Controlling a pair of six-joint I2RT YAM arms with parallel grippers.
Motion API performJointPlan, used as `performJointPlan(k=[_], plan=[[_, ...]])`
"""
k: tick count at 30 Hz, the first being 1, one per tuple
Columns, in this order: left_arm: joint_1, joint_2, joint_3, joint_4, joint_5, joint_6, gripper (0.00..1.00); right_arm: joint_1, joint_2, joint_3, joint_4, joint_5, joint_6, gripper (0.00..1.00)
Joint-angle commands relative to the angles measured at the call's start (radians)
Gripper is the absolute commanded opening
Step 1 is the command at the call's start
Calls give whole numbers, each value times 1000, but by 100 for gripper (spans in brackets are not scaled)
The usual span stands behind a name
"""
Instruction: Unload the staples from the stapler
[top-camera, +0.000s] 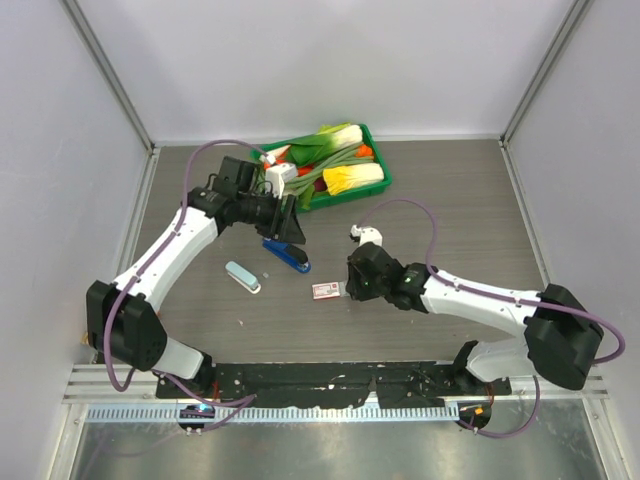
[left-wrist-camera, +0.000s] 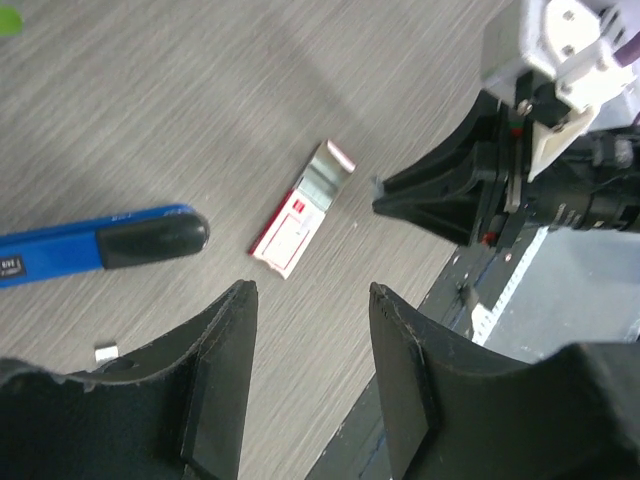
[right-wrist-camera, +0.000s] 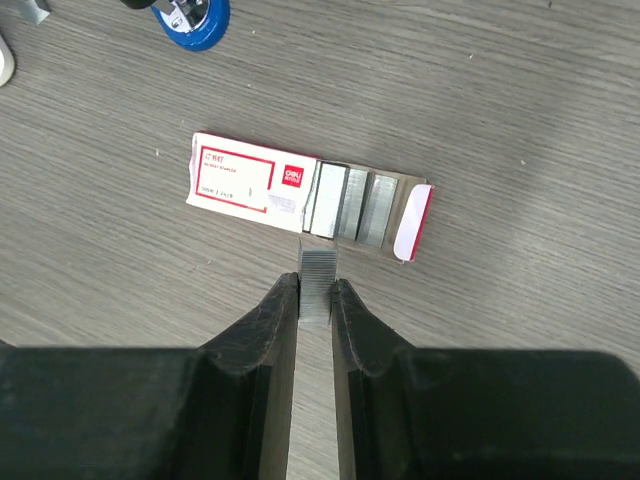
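Note:
The dark blue stapler (top-camera: 287, 256) lies on the table; its black-tipped end shows in the left wrist view (left-wrist-camera: 100, 245). My left gripper (top-camera: 289, 230) hovers over its far end, open and empty (left-wrist-camera: 310, 295). My right gripper (top-camera: 347, 289) is shut on a short silvery strip of staples (right-wrist-camera: 318, 285), held just short of the red-and-white carton (right-wrist-camera: 260, 185). The carton's flap is open and more staple strips lie inside. The carton also shows in the top view (top-camera: 326, 291) and the left wrist view (left-wrist-camera: 295, 215).
A pale blue-and-white oblong object (top-camera: 242, 277) lies left of the stapler. A tiny silvery piece (left-wrist-camera: 106, 351) lies on the table near it. A green tray (top-camera: 384, 165) of toy vegetables stands at the back.

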Motion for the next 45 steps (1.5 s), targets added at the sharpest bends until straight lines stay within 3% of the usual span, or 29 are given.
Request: performJointPlan(k=[1,15,35,41,45], plan=[[5,-13,-17,-56,-19,81,51,17,38,72,-5,90,-26,8],[2,-25,-33,-62,-15,106,50,49,202,158,-31,183,-65,7],[1,-30,-34,-65,-5,112,48,49,275,146,24,170,-70,7],[1,-27,-37,-64,-1,112,48,49,291,146,36,165,-67,9],[2,-27,-39,-67,1,112,48,49,295,143,39,165,-68,16]])
